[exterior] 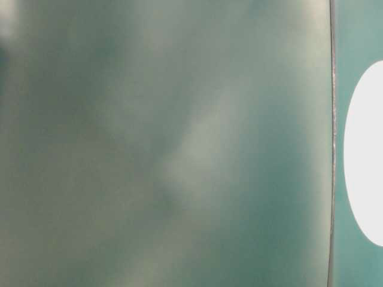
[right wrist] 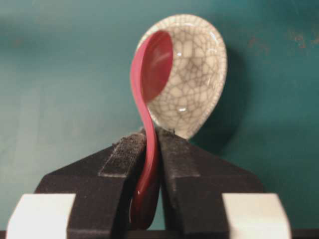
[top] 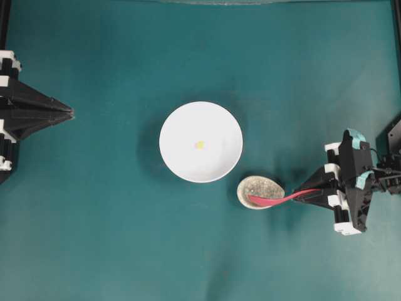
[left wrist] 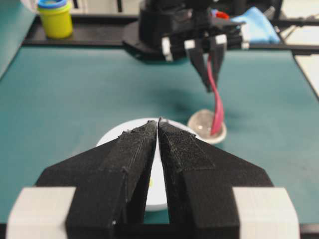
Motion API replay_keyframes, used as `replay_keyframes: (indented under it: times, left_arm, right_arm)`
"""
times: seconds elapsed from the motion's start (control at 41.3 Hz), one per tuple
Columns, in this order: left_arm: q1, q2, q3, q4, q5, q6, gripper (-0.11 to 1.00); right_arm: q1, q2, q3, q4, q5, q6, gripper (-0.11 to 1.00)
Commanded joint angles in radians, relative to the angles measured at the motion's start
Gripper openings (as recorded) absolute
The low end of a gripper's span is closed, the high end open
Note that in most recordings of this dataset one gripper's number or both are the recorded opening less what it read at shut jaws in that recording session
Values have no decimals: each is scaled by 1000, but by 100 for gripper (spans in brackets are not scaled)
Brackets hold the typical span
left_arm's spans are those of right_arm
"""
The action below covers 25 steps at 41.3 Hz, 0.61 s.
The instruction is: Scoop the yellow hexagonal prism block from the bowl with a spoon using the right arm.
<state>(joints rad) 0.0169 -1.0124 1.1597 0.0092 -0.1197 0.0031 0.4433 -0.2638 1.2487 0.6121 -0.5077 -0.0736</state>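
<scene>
Yellow hexagonal prism block (top: 199, 145) sits mid-bowl (top: 182, 160); right claw (right wrist: 152, 144) pinches the spoon (right wrist: 149, 89) handle, scoop resting in the speckled dish (right wrist: 192, 79). Left claw (left wrist: 158, 124) pressed together.

The white round bowl (top: 200, 142) stands upright on the teal desk (top: 113, 238). The tiny pale-yellow hexagonal prism block (top: 199, 145) lies near the middle of the bowl's floor. The glossy pink-red spoon (top: 276, 200) is to the lower right of the bowl, turned on its edge, its handle clamped between the fingers of the right tool (top: 312, 193).
</scene>
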Motion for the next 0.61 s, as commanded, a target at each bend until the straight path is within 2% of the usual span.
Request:
replay_keyframes:
  times: [0.0, 0.17, 0.266, 0.339, 0.581]
  left_arm:
    - [2, 9, -20, 3, -5, 3, 11]
    - [2, 9, -20, 3, -5, 3, 11]
    - [2, 9, -20, 3, -5, 3, 11]
    - [2, 11, -20, 3, -5, 3, 11]
    - [2, 9, -20, 3, -3, 3, 11]
  right_arm:
    - [3, -11, -15, -2, -8, -2, 22]
    - [3, -20, -9, -2, -11, -3, 42]
    - [3, -25, -8, -2, -11, -5, 50]
    - [2, -29, -5, -2, -12, -6, 53]
    - [2, -28, 11, -2, -64, -6, 52]
